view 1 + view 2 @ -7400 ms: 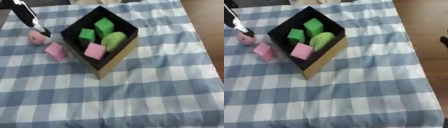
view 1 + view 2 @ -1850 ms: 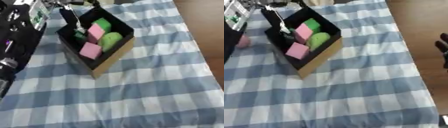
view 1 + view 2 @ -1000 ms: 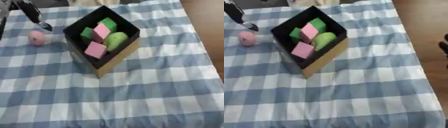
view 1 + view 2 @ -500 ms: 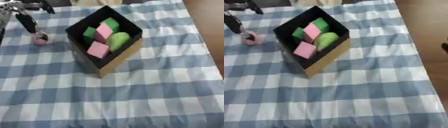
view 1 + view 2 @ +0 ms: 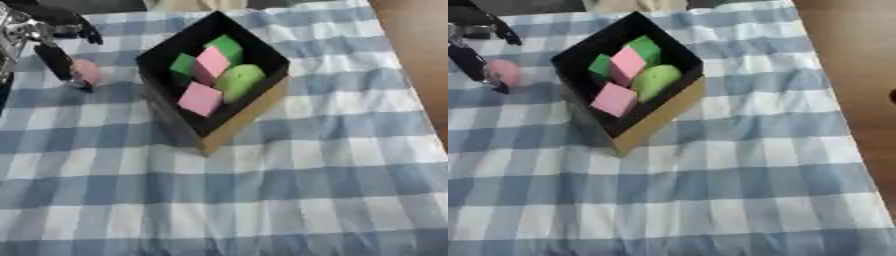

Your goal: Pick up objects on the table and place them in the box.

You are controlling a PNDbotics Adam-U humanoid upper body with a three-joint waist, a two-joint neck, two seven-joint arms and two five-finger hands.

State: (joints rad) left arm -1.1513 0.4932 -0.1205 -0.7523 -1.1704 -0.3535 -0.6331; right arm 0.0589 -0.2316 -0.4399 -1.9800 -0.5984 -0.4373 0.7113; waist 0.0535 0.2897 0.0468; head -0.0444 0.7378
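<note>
Since half a second ago the left hand point(image 5: 54, 47) has come down beside the small pink rounded object point(image 5: 87, 71), which lies left of the black open-topped cardboard box point(image 5: 229, 118) on the blue-and-white checked cloth of the bench point(image 5: 289, 190); one dark finger point(image 5: 59, 64) stands against the object's far-from-box side, another juts out above, and whether any finger curls round it I cannot tell; the box holds two pink blocks, two green blocks and a green rounded piece. The risk, as I judge it: the object looks round and may roll off under a one-sided touch, or slip over the wrinkled cloth away from the box. The left hand's palm is cut off by the frame; the right hand shows only a fingertip at the right edge.
</note>
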